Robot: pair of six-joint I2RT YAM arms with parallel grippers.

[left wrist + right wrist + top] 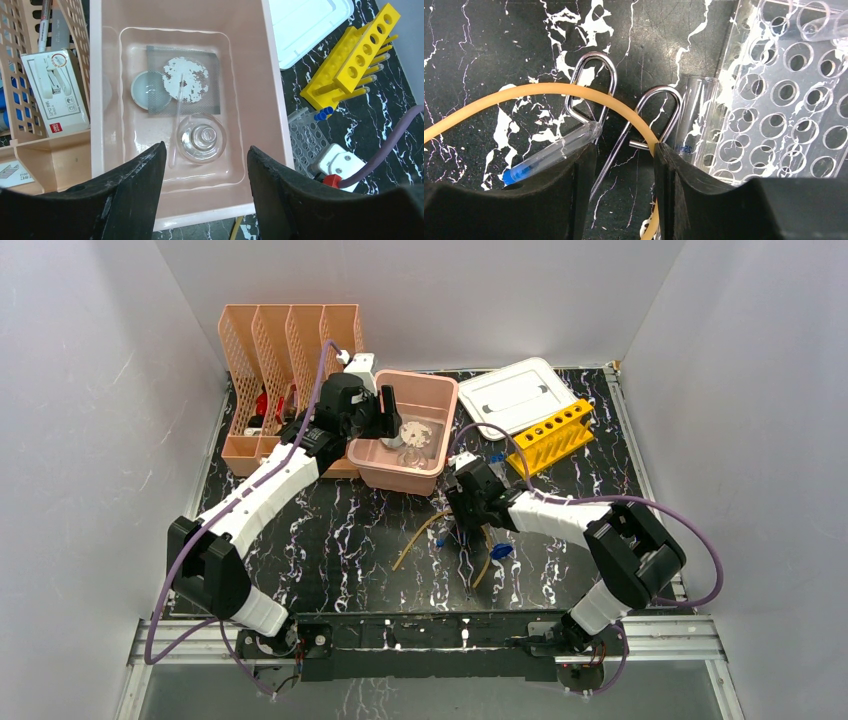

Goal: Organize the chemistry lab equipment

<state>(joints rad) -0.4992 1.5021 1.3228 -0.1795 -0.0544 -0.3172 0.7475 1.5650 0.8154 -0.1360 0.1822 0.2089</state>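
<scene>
My left gripper [388, 412] [206, 150] hangs open and empty over the pink tub [97, 75]. In the tub lie a grey gauze square [210, 62], a round clear dish [145, 90], a glass dish [201, 138] and a thin glass rod. My right gripper [462, 520] [624, 150] is open, low over the table. Between its fingers lies a thin metal rod of the looped tweezers [591, 57]. The yellow rubber tube [549, 90] [418, 538] curves past the right finger's inner edge. A blue-capped tube [554, 152] lies at the left finger.
The clear tube rack [784, 100] and a glass tube [696, 115] lie just right of my right gripper. The yellow rack [553, 434] and white lid [515, 395] sit at the back right, a blue clip [501, 552] near the front, and the peach file holder [280, 340] at the back left.
</scene>
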